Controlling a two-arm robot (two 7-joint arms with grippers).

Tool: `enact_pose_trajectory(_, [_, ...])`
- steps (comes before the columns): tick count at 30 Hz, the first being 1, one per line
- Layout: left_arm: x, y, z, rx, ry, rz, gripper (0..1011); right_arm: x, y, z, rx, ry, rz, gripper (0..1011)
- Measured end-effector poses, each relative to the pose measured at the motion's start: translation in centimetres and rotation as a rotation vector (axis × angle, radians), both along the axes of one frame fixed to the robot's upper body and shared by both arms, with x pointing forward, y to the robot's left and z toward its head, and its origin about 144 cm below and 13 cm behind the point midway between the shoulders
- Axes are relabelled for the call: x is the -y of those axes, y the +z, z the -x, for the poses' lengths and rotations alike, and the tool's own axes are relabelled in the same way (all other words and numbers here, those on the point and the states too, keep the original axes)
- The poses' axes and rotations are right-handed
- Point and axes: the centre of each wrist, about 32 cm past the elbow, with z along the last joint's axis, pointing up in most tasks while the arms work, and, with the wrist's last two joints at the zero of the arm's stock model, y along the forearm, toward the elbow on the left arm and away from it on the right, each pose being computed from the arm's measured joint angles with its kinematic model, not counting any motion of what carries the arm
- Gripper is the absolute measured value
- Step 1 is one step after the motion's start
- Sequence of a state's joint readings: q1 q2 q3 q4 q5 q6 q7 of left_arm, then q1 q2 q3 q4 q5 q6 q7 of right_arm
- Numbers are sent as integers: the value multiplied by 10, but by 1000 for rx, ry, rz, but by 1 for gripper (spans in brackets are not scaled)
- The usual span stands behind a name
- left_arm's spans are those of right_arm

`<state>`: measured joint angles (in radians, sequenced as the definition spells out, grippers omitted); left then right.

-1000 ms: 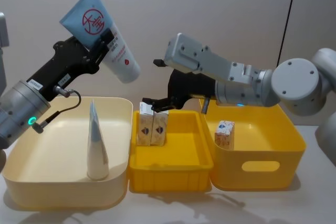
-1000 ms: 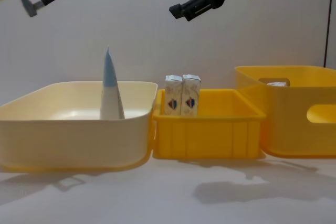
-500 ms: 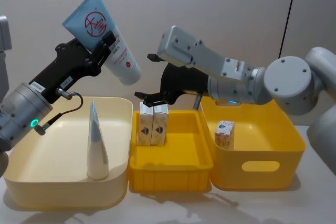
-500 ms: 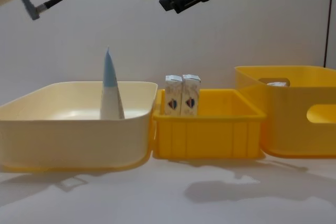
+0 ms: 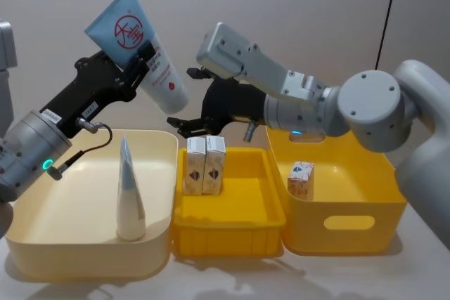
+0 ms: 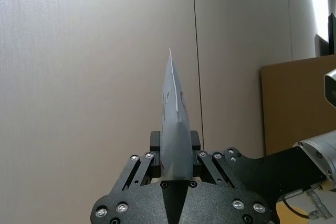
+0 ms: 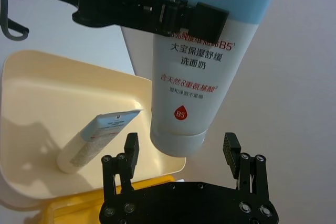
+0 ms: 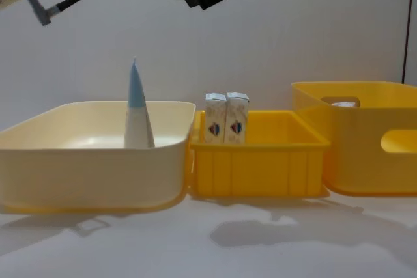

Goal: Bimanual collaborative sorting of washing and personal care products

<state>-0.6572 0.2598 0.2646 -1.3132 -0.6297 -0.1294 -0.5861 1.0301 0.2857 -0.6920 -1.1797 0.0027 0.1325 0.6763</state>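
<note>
Held tube (image 5: 137, 46): pale blue and white, red circle emblem, red text, white cap end pointing down, crimped end up. Left gripper (image 5: 139, 63) clamps its middle, raised above the cream bin (image 5: 28, 244). Right gripper (image 5: 188, 98), fingers spread apart, sits just at the cap end; contact unclear. Second tube (image 5: 129, 191) stands upright in the cream bin. Two white cartons (image 5: 204, 165) side by side in the small yellow bin (image 5: 228, 233), one carton (image 5: 300, 179) in the tall yellow bin (image 5: 351, 233). In the chest view the held tube is cut off at the top.
</note>
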Motion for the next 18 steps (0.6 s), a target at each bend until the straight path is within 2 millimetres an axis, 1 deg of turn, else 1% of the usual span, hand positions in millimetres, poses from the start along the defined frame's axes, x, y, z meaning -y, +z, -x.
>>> enact_pose_trajectory(8, [2, 0, -4, 4, -1, 0, 295, -10, 1, -1, -19, -5, -23, 1001])
enact_pose_trajectory(18, [4, -2, -6, 1, -4, -1, 296, -16, 2, -3, -27, -9, -46, 1001])
